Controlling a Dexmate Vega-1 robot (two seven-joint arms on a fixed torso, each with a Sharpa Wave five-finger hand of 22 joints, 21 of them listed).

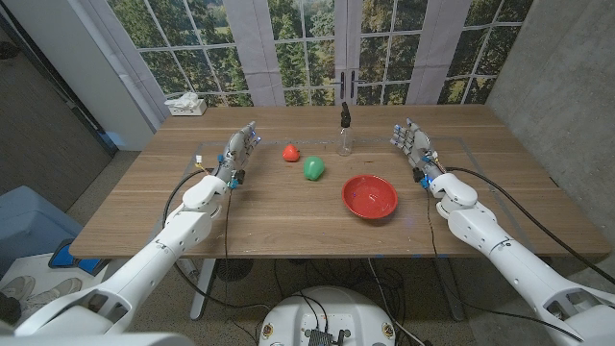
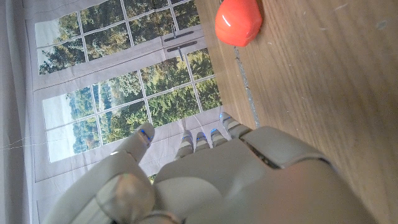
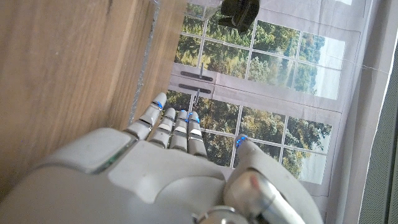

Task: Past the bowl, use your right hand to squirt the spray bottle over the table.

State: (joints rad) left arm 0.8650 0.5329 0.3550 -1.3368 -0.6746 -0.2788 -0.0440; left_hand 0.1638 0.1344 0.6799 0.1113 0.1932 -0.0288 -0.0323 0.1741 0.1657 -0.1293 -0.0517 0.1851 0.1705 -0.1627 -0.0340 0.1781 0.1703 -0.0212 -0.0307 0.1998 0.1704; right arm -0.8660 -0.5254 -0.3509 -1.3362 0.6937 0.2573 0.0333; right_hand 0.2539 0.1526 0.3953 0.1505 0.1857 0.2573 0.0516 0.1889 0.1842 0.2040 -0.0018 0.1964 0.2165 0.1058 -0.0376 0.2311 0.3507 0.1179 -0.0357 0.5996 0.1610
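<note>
Spray bottle (image 1: 344, 131) is seen standing upright on the tabletop (image 1: 288, 216) beyond the red bowl (image 1: 370, 196), toward the windows, and well apart from the right hand (image 1: 411, 144). Its body appears clear and narrow with a dark trigger head, so it is judged light, rigid but thin-walled, smooth and easily tipped. A hold around the body just under the head is judged best, with one finger left free for the trigger. No brand, label or writing can be read on it. The right hand is held to the right of the bowl, fingers apart and nothing gripped. The left hand (image 1: 238, 151), far to the left of the bowl, is likewise spread and holds nothing.
</note>
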